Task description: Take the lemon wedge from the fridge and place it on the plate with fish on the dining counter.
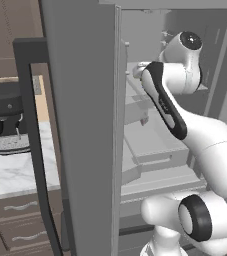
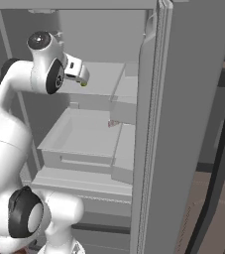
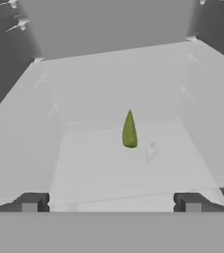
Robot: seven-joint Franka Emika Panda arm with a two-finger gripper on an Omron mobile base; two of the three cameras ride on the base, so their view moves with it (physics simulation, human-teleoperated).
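the lemon wedge (image 3: 129,131) stood mid-frame, likely light, slick and soft; the gripper (image 3: 111,201), jaws apart, should pinch its flat sides.

No legible text or labels, seemingly.

lemon wedge (image 3: 129,131) on fridge (image 1: 90,125) shelf, ahead of hand (image 3: 111,202)

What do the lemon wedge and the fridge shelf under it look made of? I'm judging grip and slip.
Lemon wedge: soft fruit by its look, matte yellow-green rind, no shine. Fridge shelf: smooth, pale grey, probably hard plastic; flat even shading, so likely slippery.
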